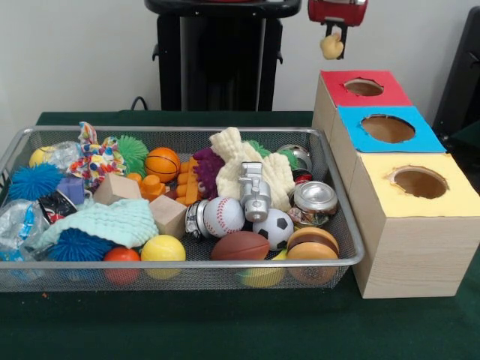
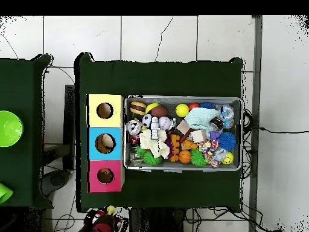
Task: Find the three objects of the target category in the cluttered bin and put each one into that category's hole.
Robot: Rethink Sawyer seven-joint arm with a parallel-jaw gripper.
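Across a dark green table (image 1: 225, 322) sits the wire bin (image 1: 22, 142), packed with balls, blocks and cloths, and an orange striped toy (image 1: 187, 184) lies mid-bin. Right beside it stand three wooden boxes with holes: red (image 1: 341, 94), blue (image 1: 420, 139), yellow (image 1: 461, 199). Up top, the gripper (image 1: 332, 46) hangs behind the red box, fingers clamped on a pale yellow toy (image 1: 331, 47). Behind is a plain pale wall (image 1: 75, 52); overhead, white floor tiles (image 2: 157, 36) ring the table.

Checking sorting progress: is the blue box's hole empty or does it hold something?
Not empty: in the overhead view a pale rounded object shows inside the blue box. What it is, cannot tell.
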